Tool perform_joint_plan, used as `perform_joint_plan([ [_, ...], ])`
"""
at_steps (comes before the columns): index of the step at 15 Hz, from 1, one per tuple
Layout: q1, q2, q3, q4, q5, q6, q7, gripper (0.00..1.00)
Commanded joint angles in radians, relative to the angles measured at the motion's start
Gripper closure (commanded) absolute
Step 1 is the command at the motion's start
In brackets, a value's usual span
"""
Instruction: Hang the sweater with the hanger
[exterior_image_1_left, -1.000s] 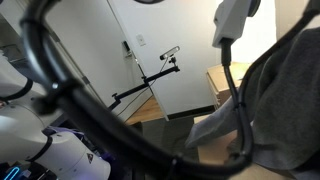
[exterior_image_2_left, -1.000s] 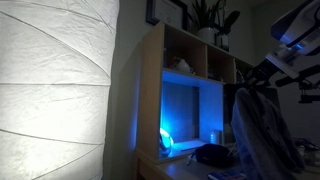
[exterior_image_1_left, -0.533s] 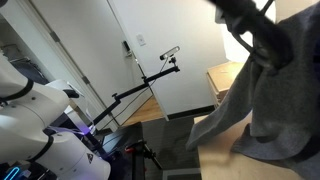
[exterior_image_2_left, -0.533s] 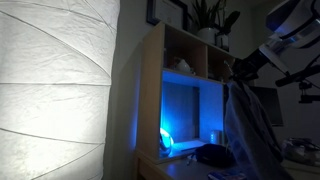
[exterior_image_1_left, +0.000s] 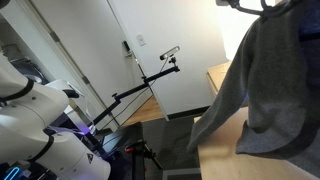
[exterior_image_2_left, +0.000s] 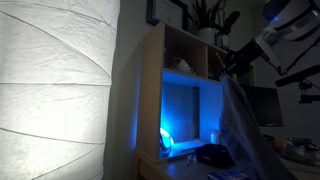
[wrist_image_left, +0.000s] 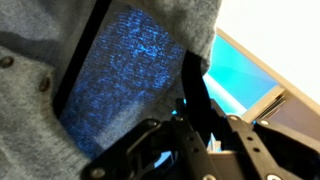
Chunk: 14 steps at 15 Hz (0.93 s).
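Note:
The sweater (exterior_image_1_left: 270, 90) is a large grey-blue garment hanging down from the top right corner in an exterior view. It also hangs in front of the cabinet as a dim sweater (exterior_image_2_left: 243, 125). A black hanger (exterior_image_2_left: 232, 58) carries it at the top. In the wrist view the sweater (wrist_image_left: 40, 110) fills the left, with buttons showing. One arm of the hanger (wrist_image_left: 80, 65) runs diagonally through the sweater. My gripper (wrist_image_left: 197, 125) is shut on the hanger's dark bar. From outside, the gripper (exterior_image_2_left: 260, 45) shows at the upper right, above the garment.
A tan wooden cabinet (exterior_image_2_left: 185, 60) with a blue-lit compartment stands behind the sweater, a plant (exterior_image_2_left: 210, 15) on top. A big white paper lamp (exterior_image_2_left: 55, 90) fills the left. A black stand arm (exterior_image_1_left: 150, 80), white machinery (exterior_image_1_left: 30, 110) and a wooden unit (exterior_image_1_left: 222, 75) lie left of the garment.
The gripper has risen with the hanger and the sweater has lifted with it. The dark cable that crossed an exterior view a second ago has left it.

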<state>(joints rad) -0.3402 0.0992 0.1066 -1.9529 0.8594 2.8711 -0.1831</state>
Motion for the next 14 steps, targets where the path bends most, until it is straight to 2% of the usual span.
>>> perform_joint_plan([
  [1, -0.005, -0.01, 0.019, 0.06, 0.04, -0.068, -0.092, 0.94],
  [6, -0.002, -0.013, 0.035, 0.135, 0.066, -0.2, -0.138, 0.94],
  [10, 0.02, 0.007, 0.044, 0.208, -0.028, -0.271, -0.067, 0.94],
  [11, 0.103, 0.016, -0.033, 0.236, -0.057, -0.293, -0.041, 0.94],
  [14, 0.163, 0.049, -0.069, 0.316, -0.164, -0.325, 0.06, 0.94],
])
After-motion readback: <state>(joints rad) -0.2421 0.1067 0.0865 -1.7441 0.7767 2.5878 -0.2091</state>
